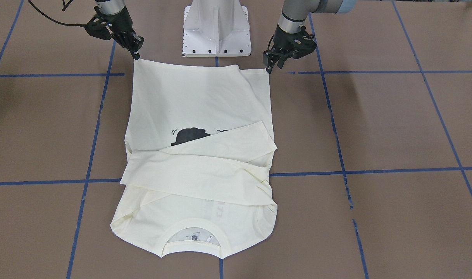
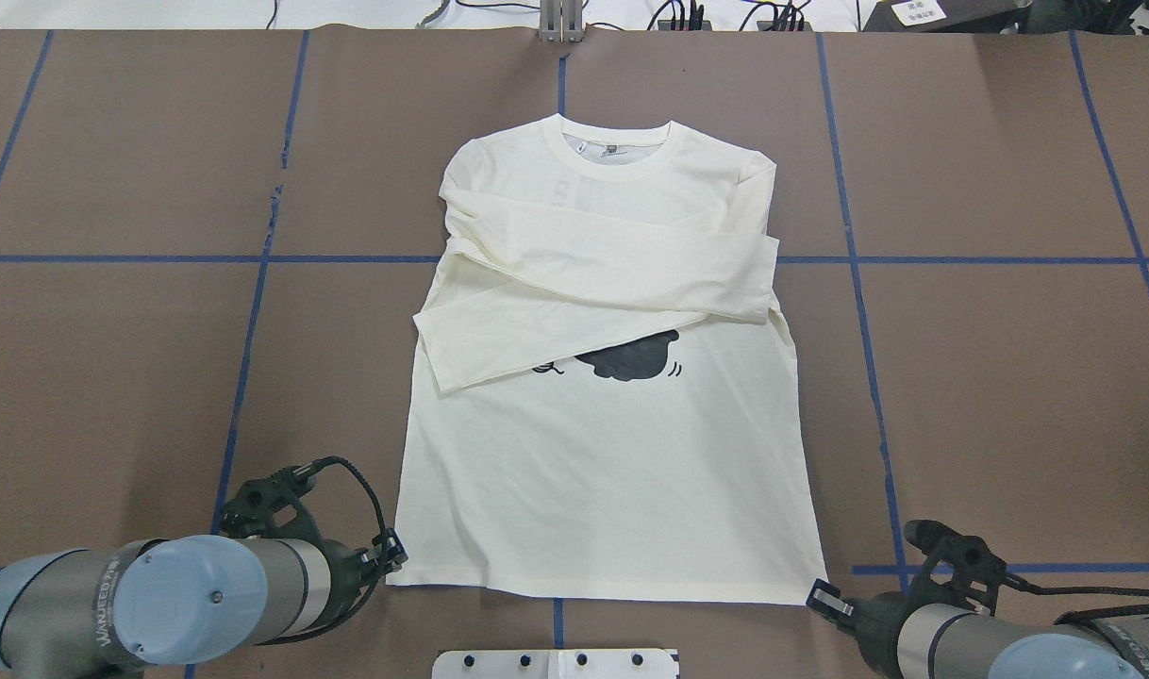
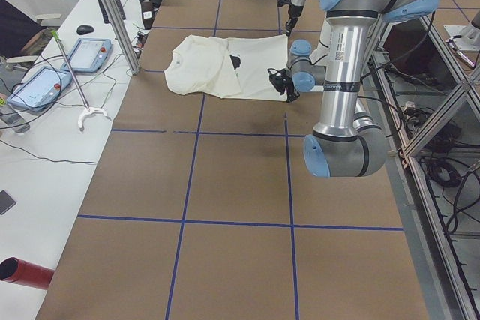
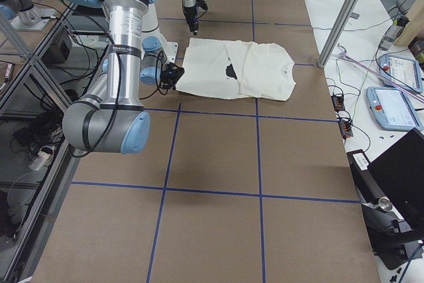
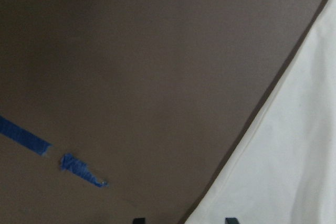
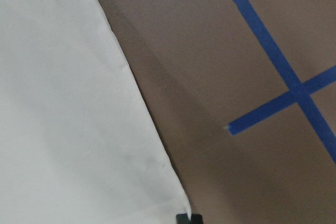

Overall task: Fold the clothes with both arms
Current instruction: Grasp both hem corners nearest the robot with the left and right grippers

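Observation:
The cream long-sleeved T-shirt (image 1: 197, 100) lies flat on the brown table, collar away from the robot. Both sleeves are folded across the chest and partly cover the black cat print (image 2: 631, 358). My left gripper (image 1: 267, 68) is at the hem corner on its side (image 2: 392, 552). In the left wrist view its two fingertips (image 5: 137, 220) stand apart with the shirt's edge (image 5: 294, 156) between them. My right gripper (image 1: 136, 54) is at the other hem corner (image 2: 824, 596). In the right wrist view its tips sit together on the shirt's corner (image 6: 185, 207).
The white pedestal base (image 1: 216, 31) stands just behind the hem, between the two arms. Blue tape lines (image 2: 254, 311) grid the table. Tablets and cables lie on the operators' bench (image 3: 45, 84) beyond the collar side.

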